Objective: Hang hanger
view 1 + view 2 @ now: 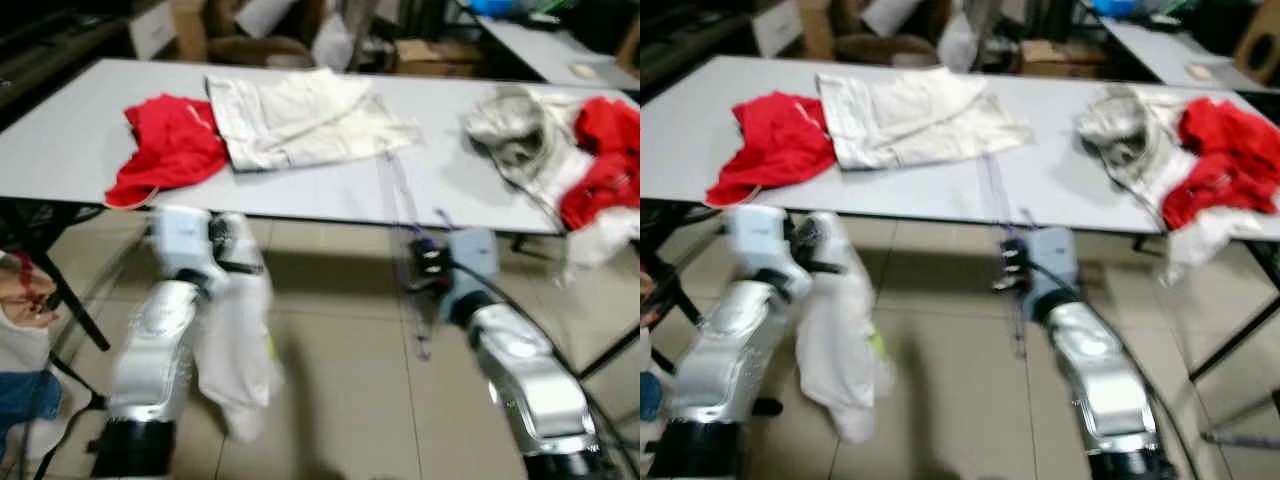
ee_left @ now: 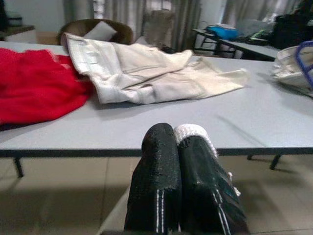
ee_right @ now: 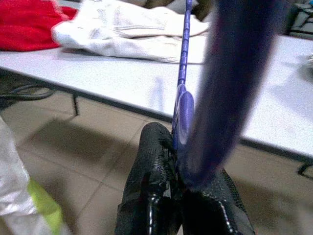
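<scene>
Both head views were smeared by motion, so the left gripper [image 1: 225,250] and the right gripper [image 1: 428,262] showed only as soft dark shapes. The purple hanger [image 1: 400,215] was a faint streak there, its hook and full outline lost. In the right wrist view its near bar was a wide blur that hid part of the table [image 3: 122,78] behind it. The white garment [image 1: 235,350] hanging at the left gripper was blurred, and the arm hid its inner edge. At the right edge, the red cloth [image 1: 610,150] was cut off. A person's hand [image 1: 25,290] at the left edge was cut off too.
</scene>
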You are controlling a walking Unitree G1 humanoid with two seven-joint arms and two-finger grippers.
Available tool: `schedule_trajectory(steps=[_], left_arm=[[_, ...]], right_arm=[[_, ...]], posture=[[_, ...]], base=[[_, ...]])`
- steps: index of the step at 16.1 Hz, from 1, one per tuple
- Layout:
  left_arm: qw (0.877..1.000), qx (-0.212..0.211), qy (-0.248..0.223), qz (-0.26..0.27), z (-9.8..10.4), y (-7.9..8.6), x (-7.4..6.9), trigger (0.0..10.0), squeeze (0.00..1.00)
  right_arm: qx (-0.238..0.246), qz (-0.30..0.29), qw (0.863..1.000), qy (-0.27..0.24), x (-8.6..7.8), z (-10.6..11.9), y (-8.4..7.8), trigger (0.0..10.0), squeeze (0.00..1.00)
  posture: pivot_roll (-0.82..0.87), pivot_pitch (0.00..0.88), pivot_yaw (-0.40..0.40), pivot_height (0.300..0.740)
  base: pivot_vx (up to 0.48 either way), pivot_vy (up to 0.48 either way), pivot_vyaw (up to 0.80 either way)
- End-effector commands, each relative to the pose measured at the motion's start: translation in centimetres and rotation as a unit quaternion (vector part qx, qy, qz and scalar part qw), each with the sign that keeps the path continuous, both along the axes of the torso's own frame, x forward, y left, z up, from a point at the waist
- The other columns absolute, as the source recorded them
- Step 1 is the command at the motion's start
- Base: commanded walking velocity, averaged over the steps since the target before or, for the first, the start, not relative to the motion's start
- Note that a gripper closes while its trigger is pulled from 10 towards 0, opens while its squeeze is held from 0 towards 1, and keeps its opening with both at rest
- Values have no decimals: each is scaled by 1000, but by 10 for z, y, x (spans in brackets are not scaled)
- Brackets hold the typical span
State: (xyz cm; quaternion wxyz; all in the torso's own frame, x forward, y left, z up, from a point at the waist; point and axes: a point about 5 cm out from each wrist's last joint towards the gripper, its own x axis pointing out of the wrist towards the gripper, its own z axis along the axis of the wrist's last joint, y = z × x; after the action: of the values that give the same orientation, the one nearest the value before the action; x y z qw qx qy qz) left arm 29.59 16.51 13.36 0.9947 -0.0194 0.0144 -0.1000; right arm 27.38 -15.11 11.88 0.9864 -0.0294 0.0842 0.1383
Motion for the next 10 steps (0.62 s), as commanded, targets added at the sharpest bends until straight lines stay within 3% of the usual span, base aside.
schedule_trajectory(steps=[1, 5, 9, 10], left_arm=[[1000, 8, -20, 12, 10, 8, 3, 10000, 0], [1000, 8, -26, 4, 13, 5, 4, 10000, 0], [999, 9, -33, -5, 19, 2, 9, 10000, 0], [999, 13, -41, -19, 24, -2, 13, 10000, 0]], right_arm=[[6, 10, 1000, -5, 2, 4, 5, 10000, 0], [1, 17, 1000, -2, 6, 6, 1, 10000, 0], [-17, 52, 998, -1, 5, 9, -5, 10000, 0], [-33, 99, 995, 5, 0, 11, -9, 10000, 0]], posture=[[-77, 0, -16, 740], [-74, 0, -17, 740], [-70, 0, -14, 740], [-72, 0, -9, 740]], base=[[435, 0, 0], [436, 0, -700], [435, 0, 0], [435, 0, 0]])
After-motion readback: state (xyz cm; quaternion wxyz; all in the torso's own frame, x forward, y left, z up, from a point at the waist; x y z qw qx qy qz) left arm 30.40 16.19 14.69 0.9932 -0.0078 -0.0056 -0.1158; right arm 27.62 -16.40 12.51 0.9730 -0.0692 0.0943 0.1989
